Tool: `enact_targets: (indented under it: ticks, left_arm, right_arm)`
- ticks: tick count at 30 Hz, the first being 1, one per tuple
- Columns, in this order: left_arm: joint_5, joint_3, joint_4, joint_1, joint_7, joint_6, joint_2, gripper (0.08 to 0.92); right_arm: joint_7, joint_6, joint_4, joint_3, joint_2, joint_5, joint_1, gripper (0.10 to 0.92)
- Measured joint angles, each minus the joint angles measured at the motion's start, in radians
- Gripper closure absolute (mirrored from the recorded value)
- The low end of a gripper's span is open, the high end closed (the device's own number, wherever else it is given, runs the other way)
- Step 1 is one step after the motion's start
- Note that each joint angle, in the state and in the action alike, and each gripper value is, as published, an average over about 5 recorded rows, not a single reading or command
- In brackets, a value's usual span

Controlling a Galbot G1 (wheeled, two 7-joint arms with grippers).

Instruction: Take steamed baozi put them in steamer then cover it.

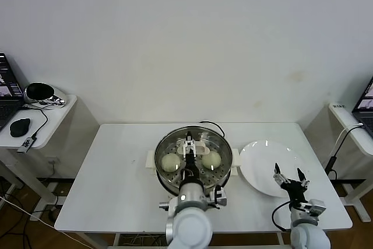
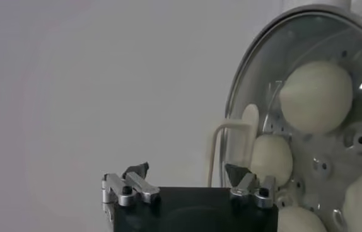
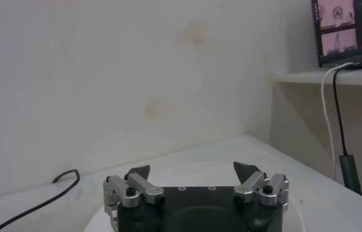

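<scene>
The steamer (image 1: pixel 165 144) stands in the middle of the white table. The glass cover (image 2: pixel 247 69) lies on it, its cream-white handle (image 1: pixel 200 149) at the centre. Through the glass I see steamed baozi (image 1: pixel 169 162) (image 1: pixel 211 159) on the perforated tray; the left wrist view shows several (image 2: pixel 316 94) (image 2: pixel 272 157). My left gripper (image 1: pixel 188 143) hangs just over the cover beside the handle (image 2: pixel 249 129), open and empty (image 2: pixel 189 170). My right gripper (image 1: pixel 291 174) stands open and empty over the white plate (image 1: pixel 259 158), seen also in its own wrist view (image 3: pixel 193 170).
A black cable (image 1: pixel 211 125) runs from behind the steamer (image 3: pixel 42 192). A side table (image 1: pixel 49 115) with a mouse and laptop stands at the left. Another side table (image 1: pixel 349 122) with a laptop (image 3: pixel 348 31) stands at the right.
</scene>
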Motion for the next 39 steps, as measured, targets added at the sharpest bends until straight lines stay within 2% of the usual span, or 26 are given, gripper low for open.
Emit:
enact_targets:
  ticks: [9, 15, 21, 28, 31, 34, 39]
  left_arm:
    - [-0.016, -0.008, -0.082, 0.044, -0.007, 0.000, 0.024, 0.177]
    - [-0.087, -0.045, -0.179, 0.082, -0.050, 0.000, 0.054, 0.177]
    - [-0.338, -0.158, -0.246, 0.129, -0.221, 0.000, 0.101, 0.177]
    - [-0.795, -0.404, -0.258, 0.241, -0.429, -0.016, 0.114, 0.177]
    - [-0.987, -0.504, -0.243, 0.309, -0.494, -0.076, 0.112, 0.177]
    - [-1.166, -0.580, -0.221, 0.378, -0.546, -0.186, 0.107, 0.177]
    - [-1.428, -0.676, -0.180, 0.475, -0.574, -0.405, 0.103, 0.177]
  right_arm:
    - [-0.005, 0.008, -0.004, -0.006, -0.008, -0.003, -0.004, 0.203]
    - [-0.018, 0.013, 0.012, -0.014, -0.009, -0.004, -0.020, 0.203]
    - [-0.036, 0.027, 0.034, -0.028, -0.017, -0.012, -0.044, 0.203]
    - [-0.065, 0.037, 0.072, -0.040, -0.031, -0.037, -0.081, 0.203]
    - [-0.085, 0.024, 0.098, -0.042, -0.031, -0.059, -0.106, 0.203]
    - [-0.101, 0.009, 0.127, -0.049, -0.031, -0.083, -0.135, 0.203]
    - [-0.109, -0.007, 0.170, -0.058, -0.023, -0.118, -0.181, 0.203]
